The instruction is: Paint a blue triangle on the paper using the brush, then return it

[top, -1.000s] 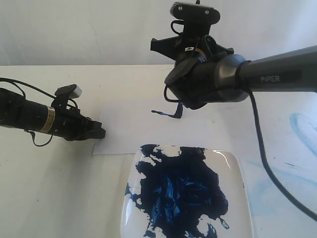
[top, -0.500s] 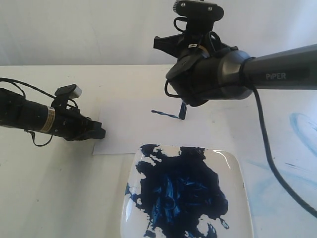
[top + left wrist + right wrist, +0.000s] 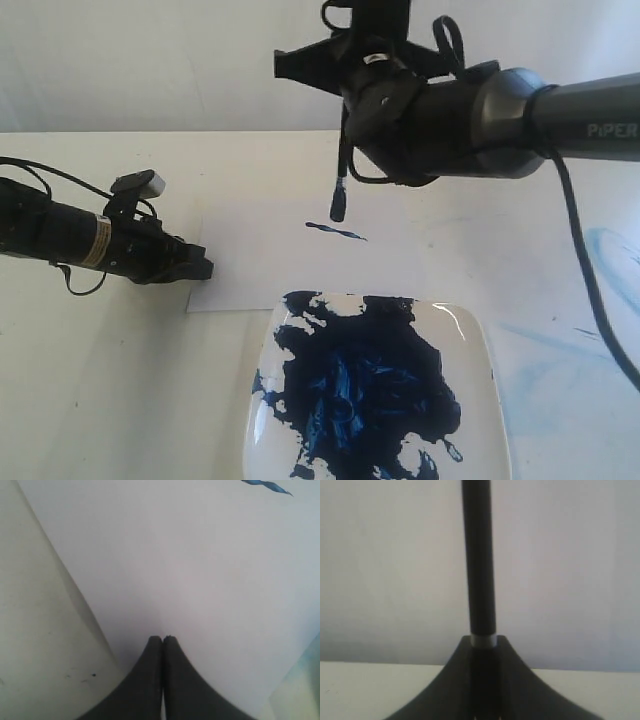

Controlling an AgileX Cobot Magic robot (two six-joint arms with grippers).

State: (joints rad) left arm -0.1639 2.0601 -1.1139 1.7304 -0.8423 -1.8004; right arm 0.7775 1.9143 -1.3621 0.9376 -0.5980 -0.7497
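The white paper (image 3: 260, 255) lies flat on the cream table. One short dark-blue stroke (image 3: 335, 231) crosses it; no blue triangle outline shows. The brush (image 3: 340, 185) hangs nearly upright, its blue-stained tip just above the stroke's middle and off the sheet. My right gripper (image 3: 483, 641) is shut on the brush (image 3: 478, 555) at its silver band; in the exterior view its fingers are hidden behind the wrist. My left gripper (image 3: 203, 268) is shut and empty, its tips resting at the paper's left edge. In the left wrist view the left gripper (image 3: 162, 638) rests on the paper (image 3: 190, 570), with the stroke (image 3: 265, 484) far off.
A glossy white plate (image 3: 475, 340) smeared with dark-blue paint (image 3: 365, 385) sits just in front of the paper. Faint pale-blue stains (image 3: 610, 255) mark the table at the right. The right arm's black cable (image 3: 590, 310) hangs over that side.
The right arm has swung left and risen. The brush tip has lifted off the paper from the stroke's right end to above its middle. The left arm has not moved.
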